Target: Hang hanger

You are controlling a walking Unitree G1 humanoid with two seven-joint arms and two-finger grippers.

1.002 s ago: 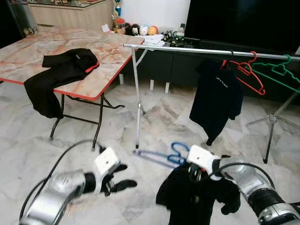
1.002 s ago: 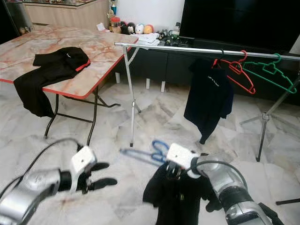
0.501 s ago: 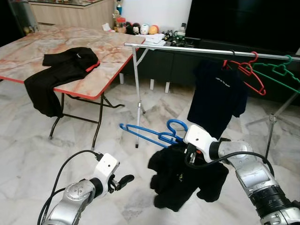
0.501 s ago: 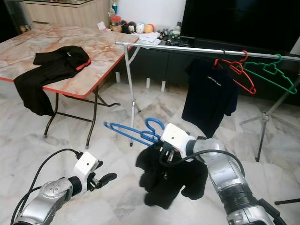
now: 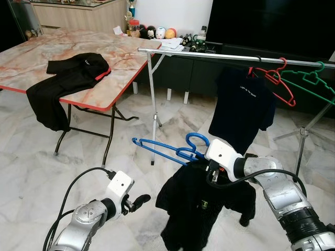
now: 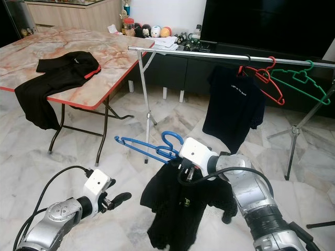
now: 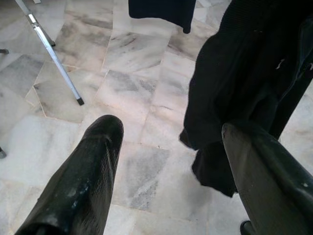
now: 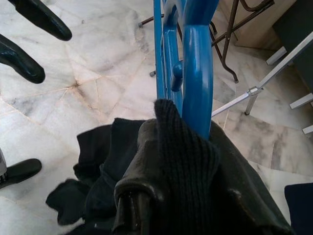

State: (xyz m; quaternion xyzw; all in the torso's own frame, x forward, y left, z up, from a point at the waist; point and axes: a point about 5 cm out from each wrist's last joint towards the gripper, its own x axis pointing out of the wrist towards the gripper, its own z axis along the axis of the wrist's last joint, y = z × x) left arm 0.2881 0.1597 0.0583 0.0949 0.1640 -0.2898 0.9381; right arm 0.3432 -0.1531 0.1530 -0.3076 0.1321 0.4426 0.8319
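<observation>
A blue hanger [image 5: 172,151] with a black garment [image 5: 201,206] draped from it hangs in my right gripper [image 5: 212,167], which is shut on the hanger's neck and the cloth at mid-height over the floor. The wrist view has the blue hanger [image 8: 188,73] rising between the fingers. Ahead stands the silver clothes rail [image 5: 220,56], carrying a dark T-shirt [image 5: 242,104], a red hanger [image 5: 275,78] and a green hanger [image 5: 311,81]. Low on the left, my left gripper [image 5: 137,201] is open, its fingers [image 7: 83,181] apart, just left of the hanging garment.
A folding marble-top table [image 5: 125,57] with a black garment [image 5: 63,83] draped over its edge stands at left. The rail's legs [image 5: 153,125] rise to the right of the table. A dark TV cabinet [image 5: 199,73] with small toys runs behind. Marble floor lies open in front.
The black garment has swung lower and spread out beneath the blue hanger. Right gripper and left gripper have barely moved since half a second ago.
</observation>
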